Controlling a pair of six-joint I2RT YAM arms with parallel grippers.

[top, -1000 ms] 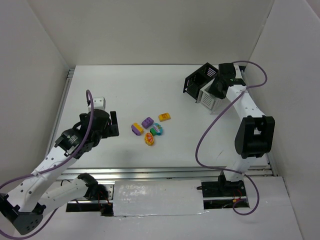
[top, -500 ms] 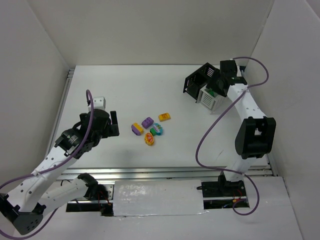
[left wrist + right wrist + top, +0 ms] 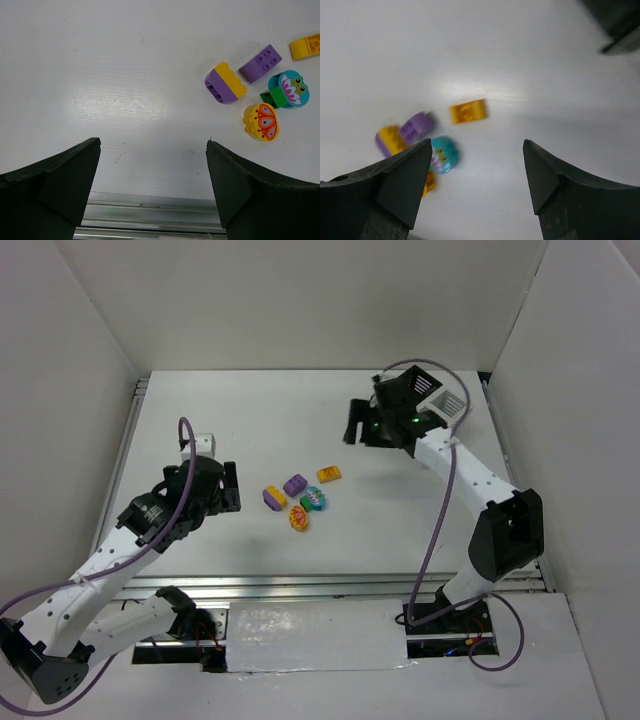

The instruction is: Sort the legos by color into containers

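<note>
Just short of the legos [image 3: 313,499], my right gripper [image 3: 476,150] and left gripper [image 3: 152,145] both hang wide open and empty, so next is probably grabbing that blurry orange brick [image 3: 468,111].

legos [image 3: 295,483]: 6 | black bin [image 3: 396,390]: 1 | white bin [image 3: 446,400]: 1 | bins in total: 2

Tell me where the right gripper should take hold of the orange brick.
Across its two long sides, coming straight down from above. The orange brick lies flat and apart from the others, with free space along both long sides, while the purple brick sits off one short end. The right gripper is open, so it likely needs only to turn into line.
</note>
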